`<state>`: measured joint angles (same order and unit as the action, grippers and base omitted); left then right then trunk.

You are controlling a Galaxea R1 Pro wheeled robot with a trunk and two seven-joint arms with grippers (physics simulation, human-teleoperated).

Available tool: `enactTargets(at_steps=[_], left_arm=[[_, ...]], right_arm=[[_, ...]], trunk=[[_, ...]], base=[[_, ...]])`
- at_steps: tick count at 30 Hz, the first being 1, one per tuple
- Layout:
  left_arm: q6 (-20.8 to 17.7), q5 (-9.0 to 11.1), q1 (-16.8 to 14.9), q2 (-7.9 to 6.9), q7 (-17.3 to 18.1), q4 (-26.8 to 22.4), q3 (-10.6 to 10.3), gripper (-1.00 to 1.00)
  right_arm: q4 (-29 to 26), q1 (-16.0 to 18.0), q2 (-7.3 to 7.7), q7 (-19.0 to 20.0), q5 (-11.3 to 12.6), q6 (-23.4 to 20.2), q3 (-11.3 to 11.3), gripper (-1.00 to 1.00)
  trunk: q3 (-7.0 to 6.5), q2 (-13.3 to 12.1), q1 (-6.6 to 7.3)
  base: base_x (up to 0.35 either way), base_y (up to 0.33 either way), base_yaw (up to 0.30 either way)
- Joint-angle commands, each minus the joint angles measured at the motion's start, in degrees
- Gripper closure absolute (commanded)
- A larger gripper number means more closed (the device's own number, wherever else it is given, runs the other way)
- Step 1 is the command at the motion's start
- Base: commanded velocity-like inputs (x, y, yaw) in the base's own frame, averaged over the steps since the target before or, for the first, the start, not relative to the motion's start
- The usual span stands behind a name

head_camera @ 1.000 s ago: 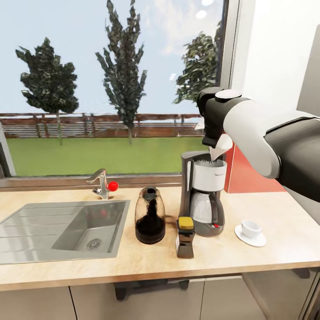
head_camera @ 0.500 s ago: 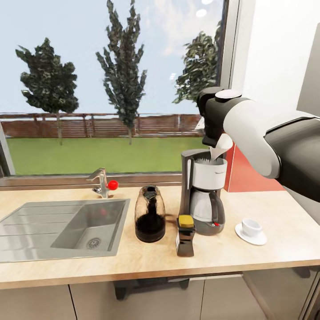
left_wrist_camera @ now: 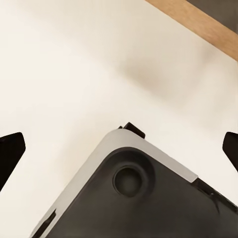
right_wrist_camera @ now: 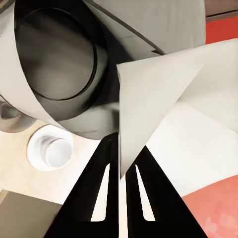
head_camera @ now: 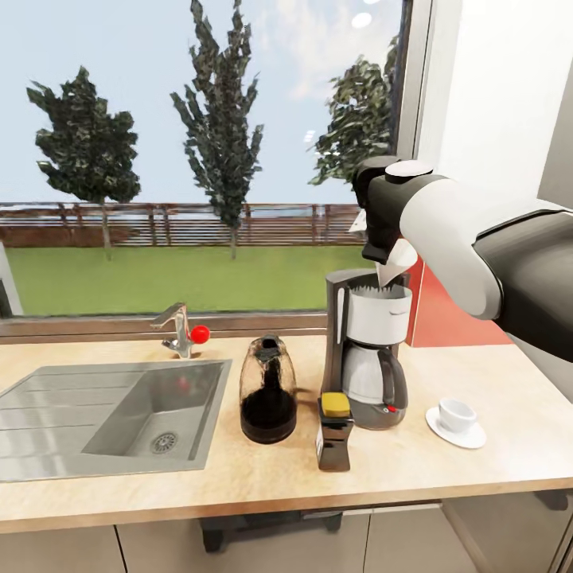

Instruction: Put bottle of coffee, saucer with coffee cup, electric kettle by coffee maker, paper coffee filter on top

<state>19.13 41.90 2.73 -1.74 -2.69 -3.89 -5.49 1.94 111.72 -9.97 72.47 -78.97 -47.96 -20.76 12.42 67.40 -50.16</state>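
Paper coffee filter (right_wrist_camera: 148, 104) (white folded cone) | pinched by right end effector (right_wrist_camera: 122, 171) | left end effector (left_wrist_camera: 119, 148): spread apart

Coffee maker (head_camera: 364, 358): dark grey body, white upper housing, red switch. Kettle (head_camera: 267, 390): clear glass, black base. Bottle (head_camera: 334, 432): dark brown, yellow cap. Cup (head_camera: 457, 415), saucer (head_camera: 455, 434), paper filter (right_wrist_camera: 148, 106): white. Countertop (head_camera: 239, 469): light wood grain.

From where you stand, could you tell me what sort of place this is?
It looks like a home kitchen: a steel sink with a tap is set into a wood-grain countertop under a big window facing a lawn, and a coffee maker and electric kettle stand on it.
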Motion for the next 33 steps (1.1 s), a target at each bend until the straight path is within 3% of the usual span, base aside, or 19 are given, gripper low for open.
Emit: enactTargets(at_steps=[1,8,33], left_arm=[[0.05,0.29,0.03,-0.01,-0.28,-0.16,-0.49,-1.0],[0.04,0.29,0.05,-0.01,-0.28,-0.15,-0.49,-1.0],[0.04,0.29,0.05,0.05,-0.28,-0.15,-0.49,-1.0]], right_arm=[[0.08,0.08,-0.03,0.18,0.02,-0.42,-0.11,1.0],[0.08,0.08,-0.03,0.21,-0.04,-0.38,-0.15,1.0],[0.08,0.09,-0.03,0.22,-0.04,-0.38,-0.16,1.0]], trunk=[[0.07,0.04,0.0],[1.15,2.45,-1.32],[1.15,2.45,-1.32]], base=[[0.001,0.0,0.0],[0.0,0.0,0.0],[-0.018,0.0,0.0]])
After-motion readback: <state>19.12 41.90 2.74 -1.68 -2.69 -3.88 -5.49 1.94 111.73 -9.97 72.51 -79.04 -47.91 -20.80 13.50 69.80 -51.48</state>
